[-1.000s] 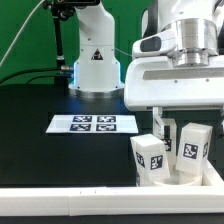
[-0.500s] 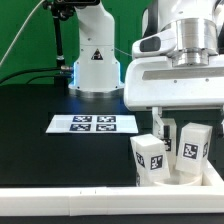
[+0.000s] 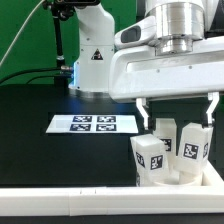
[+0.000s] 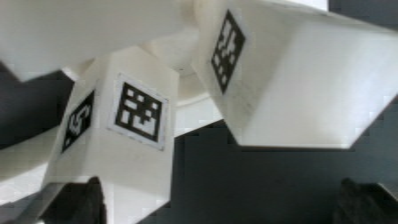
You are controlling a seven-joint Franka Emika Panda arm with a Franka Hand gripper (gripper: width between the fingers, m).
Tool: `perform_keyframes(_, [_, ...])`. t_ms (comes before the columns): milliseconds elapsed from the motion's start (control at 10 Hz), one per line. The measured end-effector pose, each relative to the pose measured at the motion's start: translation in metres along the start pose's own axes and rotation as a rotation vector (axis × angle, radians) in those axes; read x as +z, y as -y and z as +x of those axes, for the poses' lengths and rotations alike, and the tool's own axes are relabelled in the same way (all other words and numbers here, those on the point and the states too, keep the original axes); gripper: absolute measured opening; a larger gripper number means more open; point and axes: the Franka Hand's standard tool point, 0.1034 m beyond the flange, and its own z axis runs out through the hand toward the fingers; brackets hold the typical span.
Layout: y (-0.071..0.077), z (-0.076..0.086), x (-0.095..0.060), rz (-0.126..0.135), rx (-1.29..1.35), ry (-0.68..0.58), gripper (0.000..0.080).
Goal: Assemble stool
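White plastic fills the wrist view: blocky stool legs [image 4: 285, 80] with black-and-white square tags, close under the camera. In the exterior view the white two-finger gripper [image 3: 178, 112] hangs over the stool, fingers [image 3: 143, 111] spread wide, nothing between them. The flat white marker board [image 3: 94, 124] lies on the black table [image 3: 40, 140]. Towards the exterior view's right of that board sits the round white seat disc [image 3: 180, 178], three tagged legs [image 3: 150, 158] slanting outward in it, just behind the long white border rail [image 3: 70, 200].
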Motion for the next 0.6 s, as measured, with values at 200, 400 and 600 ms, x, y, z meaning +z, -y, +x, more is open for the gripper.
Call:
perform_keyframes(200, [0.013,-0.003,0.002,-0.012,0.025,0.130,0.0648])
perform_keyframes(400, [0.014,-0.011,0.003,-0.034,0.005,0.220,0.0648])
perform_keyframes(600, [0.010,-0.005,0.002,-0.038,0.017,0.238,0.0648])
